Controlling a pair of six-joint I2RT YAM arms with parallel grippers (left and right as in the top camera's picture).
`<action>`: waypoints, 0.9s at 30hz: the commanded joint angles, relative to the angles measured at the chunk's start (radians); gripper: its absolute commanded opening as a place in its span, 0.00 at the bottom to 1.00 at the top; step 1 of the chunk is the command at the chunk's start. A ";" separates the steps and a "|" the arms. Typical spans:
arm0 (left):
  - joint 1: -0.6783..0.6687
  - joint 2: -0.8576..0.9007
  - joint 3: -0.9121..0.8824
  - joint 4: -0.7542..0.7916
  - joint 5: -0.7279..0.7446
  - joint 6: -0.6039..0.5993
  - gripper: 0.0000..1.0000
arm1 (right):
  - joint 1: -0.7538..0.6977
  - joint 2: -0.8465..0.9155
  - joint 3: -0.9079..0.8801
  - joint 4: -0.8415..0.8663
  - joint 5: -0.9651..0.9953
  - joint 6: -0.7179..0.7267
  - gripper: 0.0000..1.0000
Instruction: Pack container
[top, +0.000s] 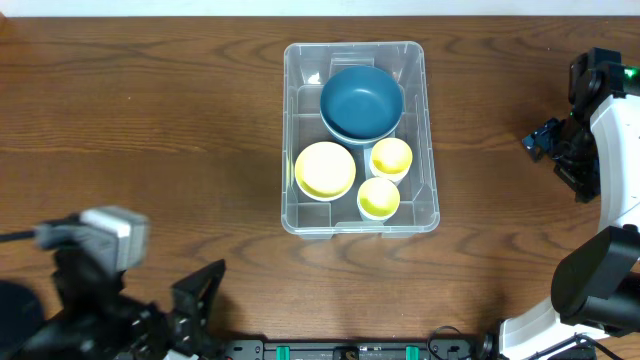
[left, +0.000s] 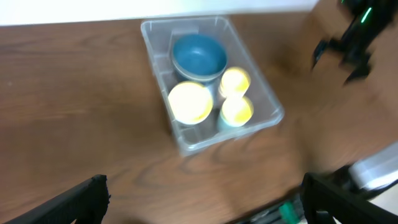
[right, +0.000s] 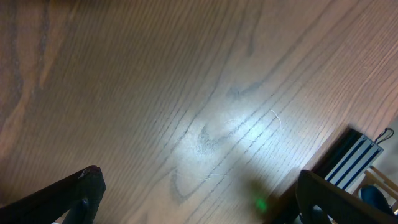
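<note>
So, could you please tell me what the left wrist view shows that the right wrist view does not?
Only the left wrist view shows the container, which holds a blue bowl and yellow bowls, and the right arm beyond it. Only the right wrist view shows a dark striped object at the table's edge. Both show the wooden table and that arm's own open tool: left tool, right tool.

No writing can be read anywhere — the container (top: 432, 120) shows a pale patch inside, too blurred to decipher.
</note>
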 joint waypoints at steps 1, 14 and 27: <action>0.023 0.000 -0.109 0.005 0.003 0.153 0.98 | -0.005 0.005 0.000 0.000 0.011 0.011 0.99; 0.343 -0.532 -1.025 0.825 0.077 0.154 0.98 | -0.005 0.005 0.000 0.000 0.011 0.011 0.99; 0.381 -0.872 -1.664 1.420 0.078 0.293 0.98 | -0.005 0.005 0.000 0.000 0.011 0.011 0.99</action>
